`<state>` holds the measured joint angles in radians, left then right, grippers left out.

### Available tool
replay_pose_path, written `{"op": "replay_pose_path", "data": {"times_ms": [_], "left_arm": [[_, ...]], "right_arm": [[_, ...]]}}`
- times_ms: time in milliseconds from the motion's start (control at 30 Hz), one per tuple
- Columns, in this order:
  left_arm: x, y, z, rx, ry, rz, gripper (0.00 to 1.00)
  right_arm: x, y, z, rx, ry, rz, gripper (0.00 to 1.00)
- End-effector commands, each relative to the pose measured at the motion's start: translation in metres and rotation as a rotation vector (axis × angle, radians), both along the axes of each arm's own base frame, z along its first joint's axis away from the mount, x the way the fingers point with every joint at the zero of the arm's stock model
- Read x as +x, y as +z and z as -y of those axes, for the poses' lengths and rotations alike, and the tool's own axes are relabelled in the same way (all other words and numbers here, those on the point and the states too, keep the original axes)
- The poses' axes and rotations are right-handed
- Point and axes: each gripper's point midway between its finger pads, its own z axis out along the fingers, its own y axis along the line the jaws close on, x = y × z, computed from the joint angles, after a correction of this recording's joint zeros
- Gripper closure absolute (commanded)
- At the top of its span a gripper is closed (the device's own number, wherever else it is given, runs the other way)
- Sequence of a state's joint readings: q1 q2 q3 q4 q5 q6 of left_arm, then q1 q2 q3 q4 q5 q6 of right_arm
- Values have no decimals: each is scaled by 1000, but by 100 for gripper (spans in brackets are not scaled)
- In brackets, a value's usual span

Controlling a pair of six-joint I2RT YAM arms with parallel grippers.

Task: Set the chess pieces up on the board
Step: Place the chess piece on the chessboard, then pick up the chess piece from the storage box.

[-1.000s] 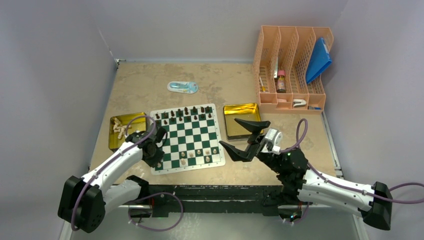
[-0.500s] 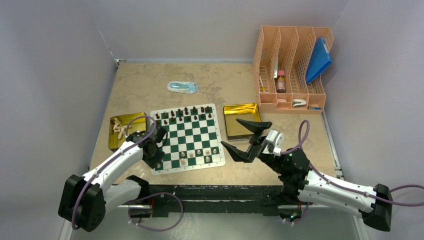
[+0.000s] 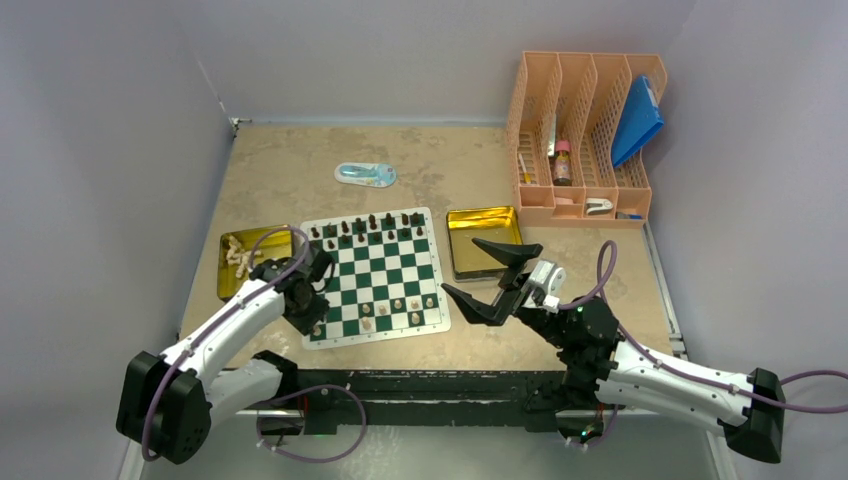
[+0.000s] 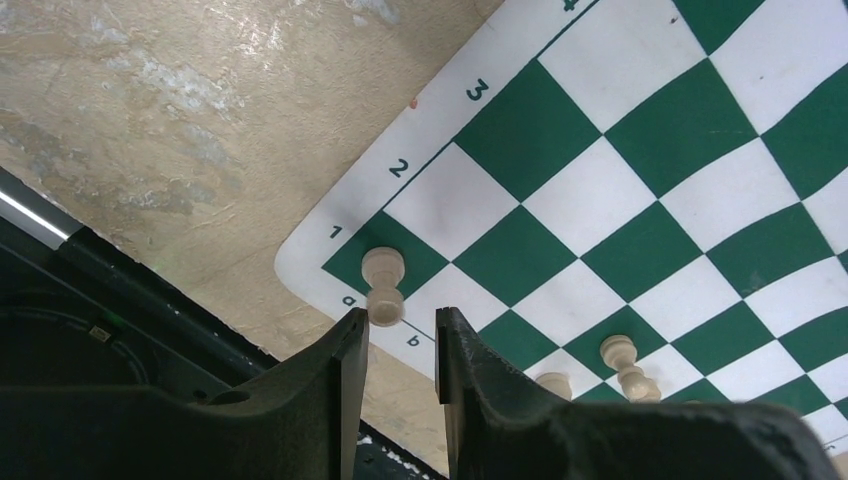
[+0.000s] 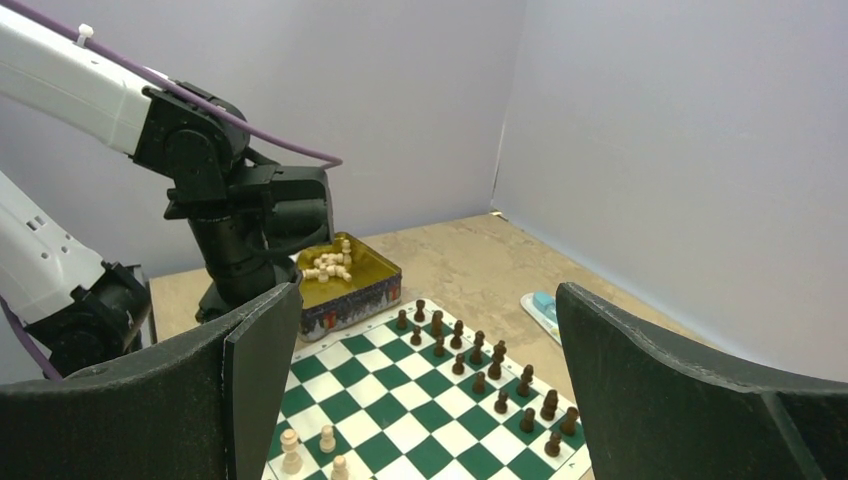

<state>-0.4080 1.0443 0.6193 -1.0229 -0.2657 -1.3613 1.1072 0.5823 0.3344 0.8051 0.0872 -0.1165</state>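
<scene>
I have the board [image 3: 375, 277] as my reference. The dark pieces [image 3: 370, 228] stand in two rows along its far edge. A few cream pieces [image 3: 398, 310] stand on its two nearest rows, toward its right side.

My left gripper [image 3: 314, 312] hangs over the board's near-left corner. In the left wrist view its fingers [image 4: 340, 380] stand close together with only a narrow gap, and I see nothing between them. One cream pawn [image 4: 382, 286] stands upright on the board's corner square, marked a and 1, just past the fingertips. I cannot tell whether they touch it.

My right gripper [image 3: 495, 275] hovers just off the board's right edge, above the table, with its jaws spread wide and holding nothing. From its wrist camera I look across the board [image 5: 420, 400] toward the left arm.

A gold tray [image 3: 228, 285] lies just off the board's left edge, with more cream pieces heaped in it. A second gold tray [image 3: 482, 218] lies just off the board's far-right corner
</scene>
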Motion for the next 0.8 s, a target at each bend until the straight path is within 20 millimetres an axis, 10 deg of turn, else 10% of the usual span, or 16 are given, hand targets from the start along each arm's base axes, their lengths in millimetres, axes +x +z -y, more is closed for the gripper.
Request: {"op": "replay_pose_path", "data": {"times_ms": [0,333,767], "left_arm": [[11,19,1,-3,49,40,70],[23,48,-8,64,141,58,70],[123,103,-64,217,138,299,65]], "right_arm": [[-4,28,7,62,-5,48,1],[-4,31,5,64,-2,51,1],[0,33,-3,36,4,25,1]]}}
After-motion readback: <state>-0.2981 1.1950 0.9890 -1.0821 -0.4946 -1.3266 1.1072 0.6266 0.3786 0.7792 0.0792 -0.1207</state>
